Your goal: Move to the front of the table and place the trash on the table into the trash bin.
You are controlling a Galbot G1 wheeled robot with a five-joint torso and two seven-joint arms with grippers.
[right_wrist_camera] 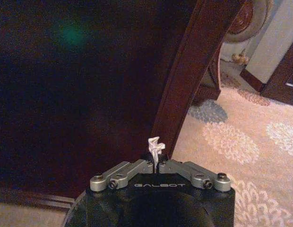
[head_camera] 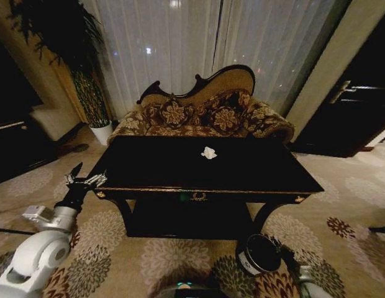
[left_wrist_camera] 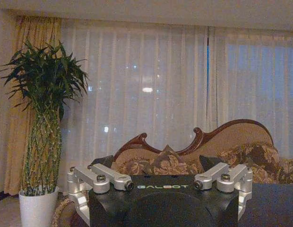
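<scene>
The dark glossy table (head_camera: 155, 167) with gold trim stands right in front of me. One white paper wad (head_camera: 208, 153) of the trash lies near the middle of its top. The round dark trash bin (head_camera: 259, 253) sits on the carpet by the table's front right leg. In the right wrist view my right gripper (right_wrist_camera: 157, 155) is shut on a second small white paper wad (right_wrist_camera: 155, 145), low beside the table leg (right_wrist_camera: 189, 75). My left gripper (head_camera: 86, 176) hangs open, with nothing in it, off the table's front left corner. The left wrist view also has its spread fingers (left_wrist_camera: 80, 187).
An ornate floral sofa (head_camera: 205, 115) stands behind the table, in front of sheer curtains. A tall plant in a white pot (head_camera: 100, 131) is at the back left. A dark door (head_camera: 351, 118) stands at the right. Patterned carpet lies open on both sides of the table.
</scene>
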